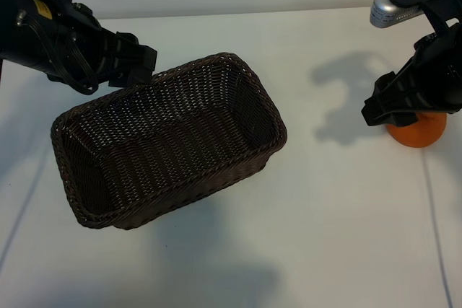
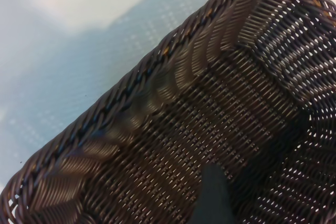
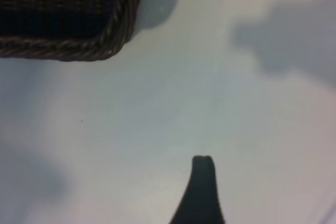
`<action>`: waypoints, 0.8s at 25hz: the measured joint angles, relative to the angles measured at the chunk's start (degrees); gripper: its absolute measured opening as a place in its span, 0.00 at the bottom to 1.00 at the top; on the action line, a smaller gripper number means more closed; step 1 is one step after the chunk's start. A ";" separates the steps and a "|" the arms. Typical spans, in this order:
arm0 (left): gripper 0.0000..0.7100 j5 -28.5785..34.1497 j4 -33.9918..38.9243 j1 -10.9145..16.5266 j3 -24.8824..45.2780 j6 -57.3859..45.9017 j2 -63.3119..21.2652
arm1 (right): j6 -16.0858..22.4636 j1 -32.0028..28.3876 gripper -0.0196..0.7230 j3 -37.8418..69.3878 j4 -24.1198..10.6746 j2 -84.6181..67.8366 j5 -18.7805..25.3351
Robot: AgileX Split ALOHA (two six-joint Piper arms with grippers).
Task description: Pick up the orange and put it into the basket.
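Right gripper (image 1: 382, 110), jaws spread wide and holding nothing, hangs at the exterior frame's right edge; I see the orange (image 1: 417, 133) just beneath it, well right of the basket (image 1: 238, 63).

Bright, even light falls on the white bench (image 1: 303, 236) from above. Soft grey shadows lie beside the basket (image 1: 173, 142) and behind the right arm, possibly from more than one lamp. The exterior view is fairly sharp. Both wrist views are soft: the bench looks bluish and hazy, and the dark fingertip (image 3: 202, 192) is blurred.
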 joint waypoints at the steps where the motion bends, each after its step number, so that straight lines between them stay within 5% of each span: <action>1: 0.81 0.00 0.00 0.00 0.00 0.00 0.00 | 0.00 0.00 0.83 0.00 0.00 0.00 0.00; 20: 0.81 0.67 0.00 0.00 0.00 0.00 0.00 | 0.00 0.00 0.83 0.00 0.00 0.00 0.00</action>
